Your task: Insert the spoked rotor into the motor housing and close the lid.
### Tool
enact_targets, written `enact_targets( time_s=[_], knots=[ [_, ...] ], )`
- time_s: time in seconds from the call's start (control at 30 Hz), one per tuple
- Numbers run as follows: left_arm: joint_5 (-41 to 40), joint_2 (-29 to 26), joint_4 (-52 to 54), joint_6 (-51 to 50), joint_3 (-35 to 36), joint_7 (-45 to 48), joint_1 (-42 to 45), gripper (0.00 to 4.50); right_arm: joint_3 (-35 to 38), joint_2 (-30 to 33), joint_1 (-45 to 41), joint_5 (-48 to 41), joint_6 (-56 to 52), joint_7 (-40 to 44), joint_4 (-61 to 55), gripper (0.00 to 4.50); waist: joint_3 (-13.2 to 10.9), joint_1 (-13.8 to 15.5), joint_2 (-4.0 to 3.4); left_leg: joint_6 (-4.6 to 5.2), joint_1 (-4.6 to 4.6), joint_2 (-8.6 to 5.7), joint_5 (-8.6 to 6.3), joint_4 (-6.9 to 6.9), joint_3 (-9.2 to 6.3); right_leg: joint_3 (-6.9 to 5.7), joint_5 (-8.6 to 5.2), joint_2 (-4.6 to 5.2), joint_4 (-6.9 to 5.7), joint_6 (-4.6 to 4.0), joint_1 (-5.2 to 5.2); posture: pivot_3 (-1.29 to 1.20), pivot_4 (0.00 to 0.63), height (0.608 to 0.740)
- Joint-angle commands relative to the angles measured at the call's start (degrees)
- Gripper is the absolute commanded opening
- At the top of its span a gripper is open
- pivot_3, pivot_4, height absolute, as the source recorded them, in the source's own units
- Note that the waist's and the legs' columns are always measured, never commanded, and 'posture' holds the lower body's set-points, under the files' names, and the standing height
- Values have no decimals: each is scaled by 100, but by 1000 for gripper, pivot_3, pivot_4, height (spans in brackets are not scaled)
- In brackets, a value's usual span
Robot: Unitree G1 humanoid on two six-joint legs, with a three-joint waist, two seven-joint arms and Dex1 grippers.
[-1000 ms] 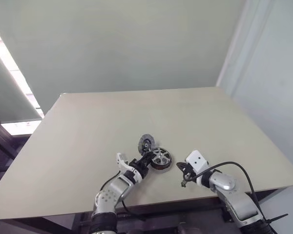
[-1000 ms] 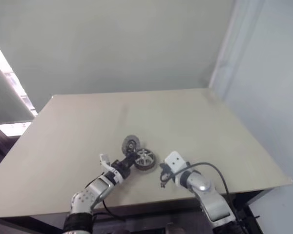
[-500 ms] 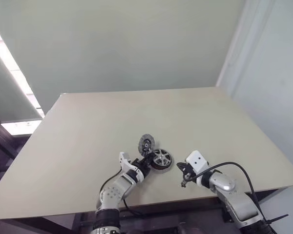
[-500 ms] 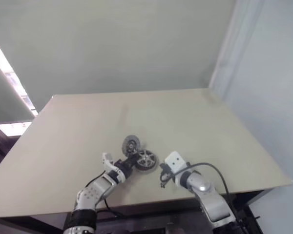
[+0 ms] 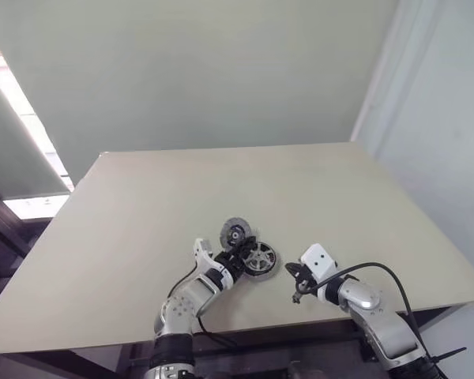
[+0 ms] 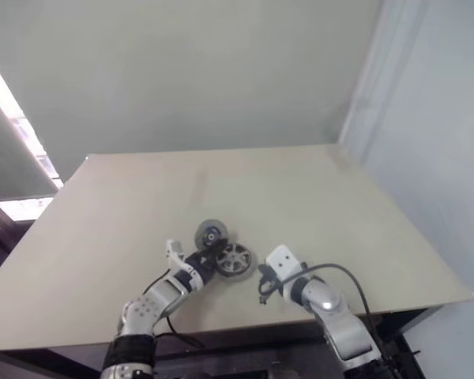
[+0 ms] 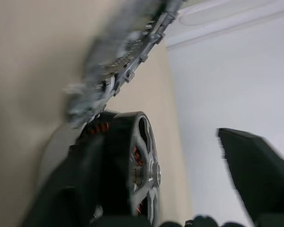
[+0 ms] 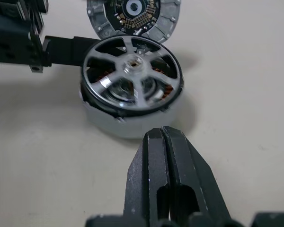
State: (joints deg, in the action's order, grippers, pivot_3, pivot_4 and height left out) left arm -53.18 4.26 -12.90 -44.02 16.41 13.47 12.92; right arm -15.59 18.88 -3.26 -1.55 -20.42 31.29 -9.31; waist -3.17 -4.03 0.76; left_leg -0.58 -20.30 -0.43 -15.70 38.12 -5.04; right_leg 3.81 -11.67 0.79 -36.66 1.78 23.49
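Now spread wide after pinching a second ago, the left gripper [image 5: 241, 253] straddles the spoked rotor [image 8: 131, 84] seated over copper windings on the beige table [image 5: 142, 205], right gripper [image 8: 173, 175] shut nearby.

Close up, the spoked rotor [image 7: 144, 170] sits over the motor housing [image 7: 98, 128], whose copper windings show between the silver spokes. Just beyond lies the lid [image 7: 125, 61], blurred, on the beige desk [image 7: 33, 61]. One black finger [image 7: 255, 175] of the left gripper stands apart from the rotor.
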Motion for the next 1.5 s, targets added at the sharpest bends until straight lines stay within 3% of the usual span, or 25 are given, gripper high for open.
enact_targets(
  time_s=[0.03,0.43,0.63,0.77,0.97,1.23,1.5],
  knots=[
    [207,-106,656,-291,-263,-380,52,4483,58,-15,-68,-14,90,-32,-171,0,0,-3,0,0,0,0,0,-1,0,0,0,0,0,0,0,0,0,740],
    [38,-227,2323,-1114,-833,-735,329,4483,-10,-118,-216,-17,198,13,70,0,-1,-2,0,1,-10,-1,0,-4,-3,0,1,0,1,1,6,0,0,740],
    [365,-1157,3050,-917,-1398,302,78,4483,176,-297,-196,-223,262,-47,98,0,-1,-9,-4,0,-5,3,0,-12,0,3,0,-5,-1,0,10,0,0,740],
    [1040,-1771,2945,203,-1549,1281,-289,4483,449,-738,-195,-500,330,-293,123,0,-1,-8,-7,1,4,4,1,-17,3,5,0,-4,-1,-1,7,0,0,740],
    [1789,-2393,2692,1169,-1545,1939,-743,4483,351,-1214,-331,-531,269,-499,270,0,-3,-12,-11,0,2,5,0,-17,4,4,-1,1,0,-1,9,0,0,740],
    [2306,-2637,2394,1428,-1530,1979,-900,4483,130,-1533,-968,-261,427,-739,1134,0,-3,-4,-13,1,-1,7,1,-18,2,2,0,0,-3,-1,15,0,0,740],
    [2379,-2517,2388,1403,-1499,1938,-918,4483,-192,-1500,-1217,72,591,-614,2371,0,-3,-4,-13,2,-14,6,1,-21,4,3,1,2,-2,-1,25,0,0,740]
  ],
)
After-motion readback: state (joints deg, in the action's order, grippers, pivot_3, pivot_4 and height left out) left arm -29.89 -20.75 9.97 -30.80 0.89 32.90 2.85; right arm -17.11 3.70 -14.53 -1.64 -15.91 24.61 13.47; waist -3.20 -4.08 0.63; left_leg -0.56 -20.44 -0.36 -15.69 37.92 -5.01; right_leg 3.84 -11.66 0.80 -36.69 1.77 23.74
